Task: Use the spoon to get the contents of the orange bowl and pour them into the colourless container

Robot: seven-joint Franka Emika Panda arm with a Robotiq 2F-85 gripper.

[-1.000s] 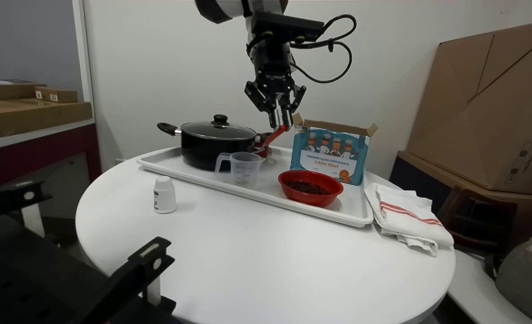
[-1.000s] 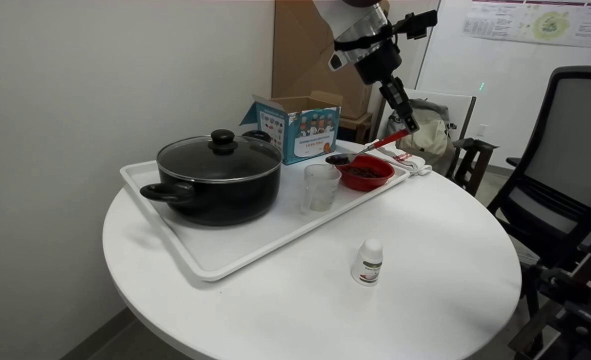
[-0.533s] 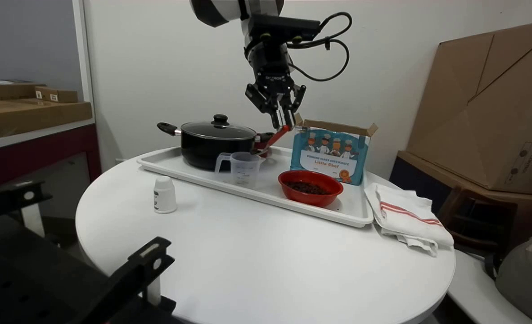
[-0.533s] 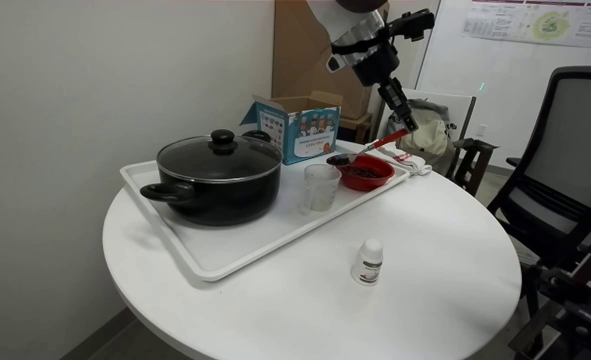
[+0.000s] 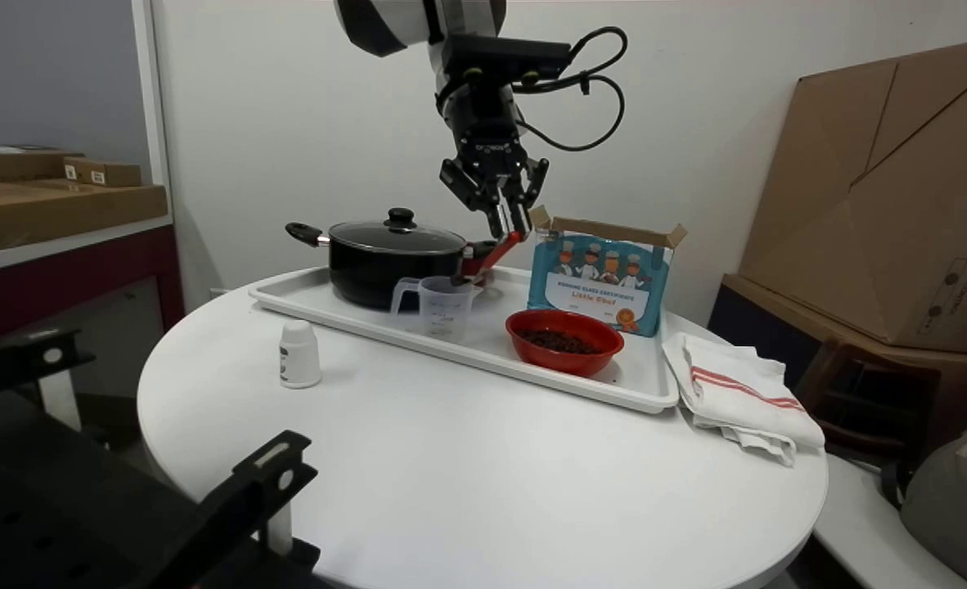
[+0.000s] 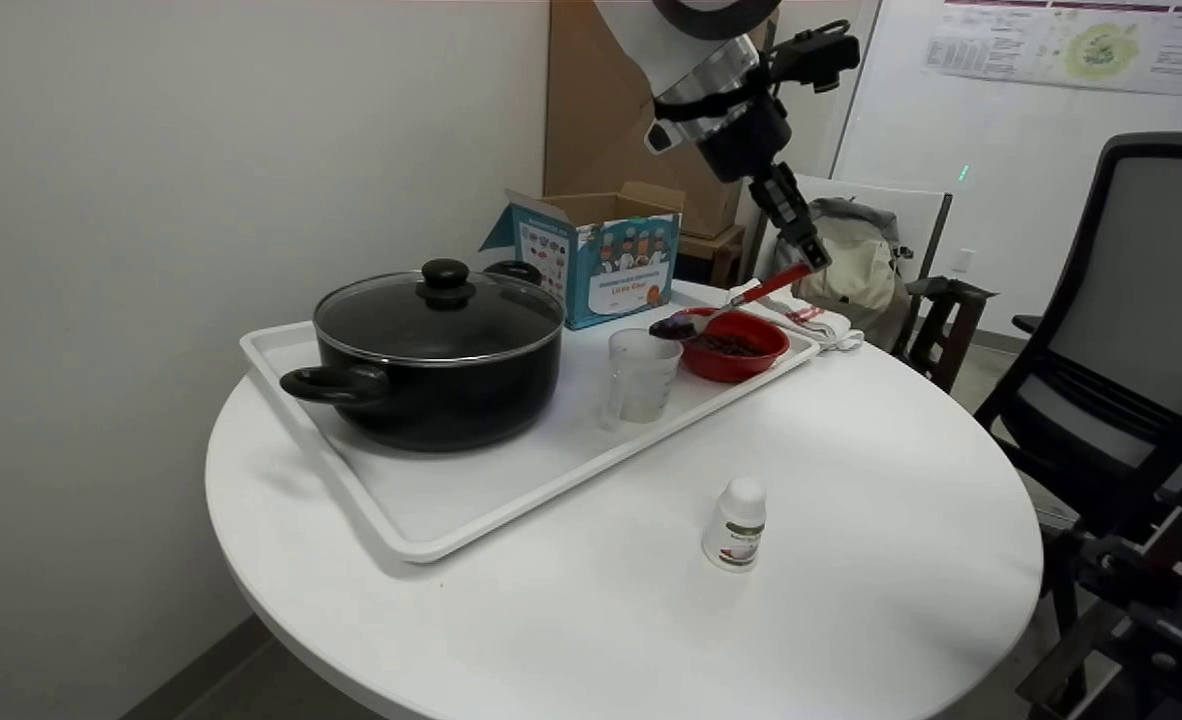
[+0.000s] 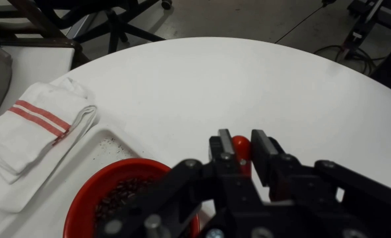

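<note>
I watch the gripper, pinching the red-handled spoon, edge sideways: below it, the dark load now hangs by the rim of the clear measuring cup; pouring looks close.

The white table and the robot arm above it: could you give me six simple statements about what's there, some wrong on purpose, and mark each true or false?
1. The gripper holds the spoon by its red handle. True.
2. Beans lie in the red bowl. True.
3. The spoon's head rests in that bowl. False: it hangs near the rim of the clear cup.
4. The black pot stands on the tray. True.
5. That pot is uncovered. False: its lid is on.
6. Every object here stands on the tray. False: the white bottle stands directly on the table.
</note>
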